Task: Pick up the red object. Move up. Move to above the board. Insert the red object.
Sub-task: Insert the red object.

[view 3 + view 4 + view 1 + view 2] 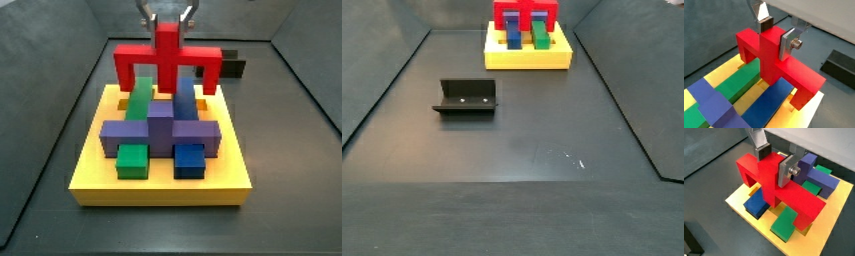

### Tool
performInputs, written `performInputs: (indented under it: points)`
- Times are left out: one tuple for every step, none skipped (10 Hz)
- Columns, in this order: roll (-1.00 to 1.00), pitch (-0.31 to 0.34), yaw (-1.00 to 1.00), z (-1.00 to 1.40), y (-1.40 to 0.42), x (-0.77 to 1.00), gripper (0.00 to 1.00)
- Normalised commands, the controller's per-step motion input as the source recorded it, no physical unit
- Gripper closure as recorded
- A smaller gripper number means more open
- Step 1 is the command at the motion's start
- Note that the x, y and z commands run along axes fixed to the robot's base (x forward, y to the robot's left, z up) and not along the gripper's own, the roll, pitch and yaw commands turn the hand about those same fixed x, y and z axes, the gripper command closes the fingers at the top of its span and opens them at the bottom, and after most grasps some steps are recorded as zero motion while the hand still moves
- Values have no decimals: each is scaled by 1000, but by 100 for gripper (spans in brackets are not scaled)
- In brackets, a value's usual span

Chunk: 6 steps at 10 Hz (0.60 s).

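My gripper (776,34) is shut on the central upright post of the red object (784,70), one pad on each side of it, as both wrist views show. In a side view the gripper (167,20) holds the red object (167,62) upright over the far end of the yellow board (160,185). Its two legs point down on either side of the green bar (140,100) and the blue bar (181,105). I cannot tell whether the legs touch the board. A purple cross-shaped block (160,130) sits mid-board.
The dark fixture (466,97) stands on the grey floor away from the board (529,58), and shows again in a wrist view (841,67). The ends of the green (131,160) and blue (190,160) bars show at the board's near end. Grey walls enclose the floor.
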Motion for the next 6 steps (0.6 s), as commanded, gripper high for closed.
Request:
performInputs:
  points:
    - [34,-63,23,-229,0,17,100]
    - [90,-71,0,-286,0,34,100]
    - [100,-60,0,-257,0,11,100]
    - [116,-33,0,-91,0,0,100]
    - [114,0,0,63,-146,0,100]
    - [87,-10,29,160,-57,-26,100]
